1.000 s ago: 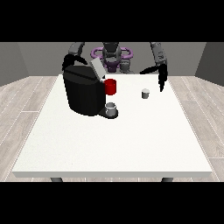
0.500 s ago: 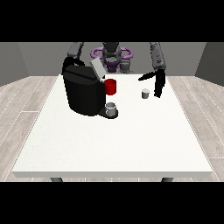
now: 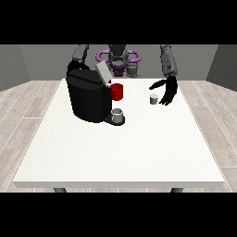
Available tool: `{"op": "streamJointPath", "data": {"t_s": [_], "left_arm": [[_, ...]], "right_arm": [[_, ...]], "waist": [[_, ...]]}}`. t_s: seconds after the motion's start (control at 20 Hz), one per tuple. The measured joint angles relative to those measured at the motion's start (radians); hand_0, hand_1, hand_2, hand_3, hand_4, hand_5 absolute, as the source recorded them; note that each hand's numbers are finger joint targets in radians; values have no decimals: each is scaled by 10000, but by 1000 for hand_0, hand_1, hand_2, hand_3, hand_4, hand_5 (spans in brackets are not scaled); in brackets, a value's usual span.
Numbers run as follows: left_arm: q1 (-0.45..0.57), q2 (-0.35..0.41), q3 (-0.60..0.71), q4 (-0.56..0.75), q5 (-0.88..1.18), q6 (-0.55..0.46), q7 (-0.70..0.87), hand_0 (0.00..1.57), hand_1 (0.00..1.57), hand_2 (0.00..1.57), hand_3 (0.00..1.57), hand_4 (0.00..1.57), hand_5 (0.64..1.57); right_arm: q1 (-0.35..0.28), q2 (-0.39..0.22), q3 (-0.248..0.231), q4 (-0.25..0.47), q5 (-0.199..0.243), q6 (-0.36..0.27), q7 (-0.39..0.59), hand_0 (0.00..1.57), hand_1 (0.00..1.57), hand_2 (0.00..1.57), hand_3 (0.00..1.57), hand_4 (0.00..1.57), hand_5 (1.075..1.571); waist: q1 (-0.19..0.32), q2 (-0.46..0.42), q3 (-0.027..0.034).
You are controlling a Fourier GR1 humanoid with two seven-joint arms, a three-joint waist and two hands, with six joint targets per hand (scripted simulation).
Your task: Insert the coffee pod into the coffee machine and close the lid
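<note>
So we're looking across a big white table [image 3: 120, 148] at the robot, which is standing at the far edge. The coffee machine [image 3: 89, 96] is sitting on the table toward the view's left, a chunky black block with its grey lid [image 3: 102, 73] tilting up open at the top. There's a red part [image 3: 117, 91] sticking out on its front side, and a small grey cup [image 3: 117, 115] is sitting on the machine's base right under it.

The coffee pod [image 3: 153, 98] is what we're watching: it's a little pale cylinder standing upright on the table, well apart from the machine, toward the view's right. The hand at the view's right [image 3: 166, 90] is hanging just beside it, on the side away from the machine, with its fingers spread apart and pointing down and the thumb reaching out over the pod. We're not seeing it clamped on anything, and whether a fingertip is actually touching the pod, we can't tell.

The other arm is coming down behind the machine at the view's left, and its hand is hiding behind the black body, so we're seeing only the top of it.
</note>
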Motion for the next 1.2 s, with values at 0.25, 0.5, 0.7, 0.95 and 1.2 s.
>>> {"op": "streamJointPath", "data": {"t_s": [0.25,0.5,0.7,0.95,1.2], "left_arm": [[-179,144,-245,572,-685,395,-351,608,608,745,483,0,1571],[-359,61,-388,895,-1283,1162,-724,719,719,864,649,229,1571],[-666,-79,-312,1212,-1593,1872,-877,824,824,972,737,389,1571],[-920,44,-205,1699,-1937,2525,-1348,930,930,1040,820,281,1571],[-1211,167,-389,2094,-2430,2626,-1180,1174,1174,1286,1183,412,1571]], "right_arm": [[-5,-40,107,-31,-59,8,-109,0,0,0,0,487,1571],[-31,-101,-64,134,-227,113,-273,0,0,0,0,500,1571],[-172,-31,-143,194,-346,72,-318,0,0,0,0,510,1571],[-105,-32,-43,-23,-415,206,-316,0,0,0,0,429,1571],[-166,36,45,-133,-387,142,-194,0,0,0,0,445,1571]], "waist": [[-143,169,1],[-183,187,13],[-224,285,13],[-402,437,33],[-500,464,39]]}}
